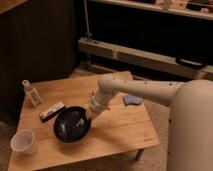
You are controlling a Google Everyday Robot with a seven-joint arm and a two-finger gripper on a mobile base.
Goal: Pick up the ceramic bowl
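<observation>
The ceramic bowl (71,125) is wide, black and glossy with a greyish sheen inside. It is at the front left of the wooden table (120,132) and looks tilted, its right side raised. My gripper (90,116) is at the end of the white arm (131,89), down at the bowl's right rim and shut on it.
A small white cup (23,142) stands at the table's front left corner. A small clear bottle (32,93) stands at the back left. A flat dark snack bar (51,111) lies just behind the bowl. A blue cloth (132,100) lies to the right of the arm. Shelving runs behind the table.
</observation>
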